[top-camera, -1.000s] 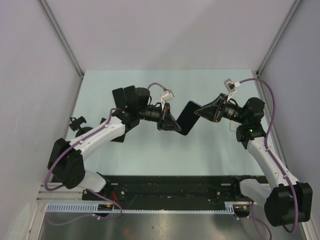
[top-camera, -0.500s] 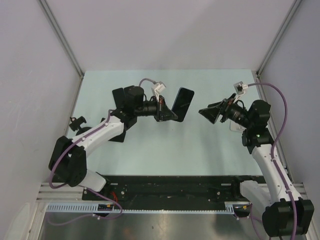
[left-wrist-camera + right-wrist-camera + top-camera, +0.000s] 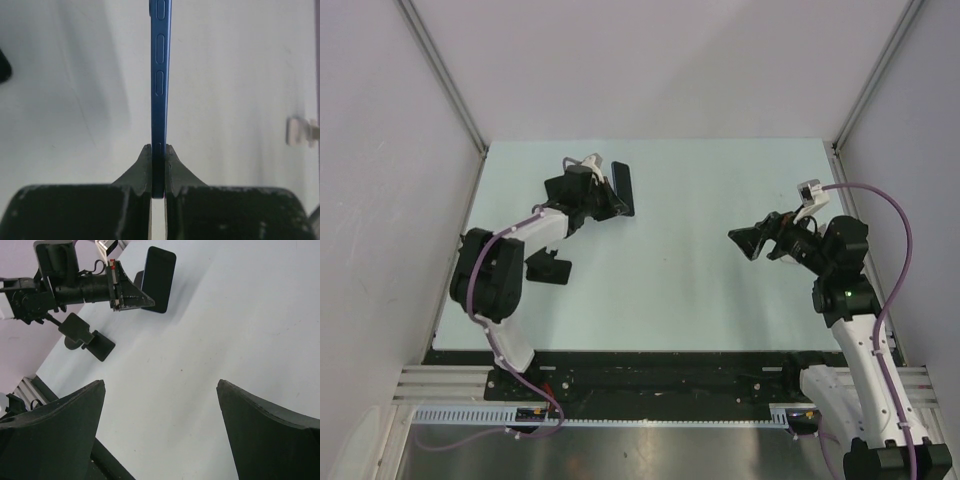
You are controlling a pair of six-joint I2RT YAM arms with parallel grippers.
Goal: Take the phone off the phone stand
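- while the phone (image 3: pixel 623 188) is pinched by its lower end in the left gripper (image 3: pixel 614 205), it is held on edge over the far left part of the table (image 3: pixel 720 300), out of the phone stand (image 3: pixel 548 268).
- in the left wrist view the phone is seen edge-on as a thin blue strip with three side buttons, and both fingers (image 3: pixel 141 171) are pressed flat against its two faces, so the jaws are closed down to the phone's thickness.
- the phone's lower edge is clear of the table.
- the phone stand, a small black piece, is seen on the table beside the left arm's forearm, nearer the arm bases than the phone and apart from it.
- the right gripper (image 3: pixel 750 241) is held over the right side of the table, pointed towards the left arm, with its jaws spread wide and nothing gripped.
- in the right wrist view bare table is framed by the two dark fingers (image 3: pixel 55 430), and the phone, the left gripper and the phone stand are seen beyond them at the upper left.
- a purple cable (image 3: pixel 895 230) is looped from the right wrist down along the right arm.
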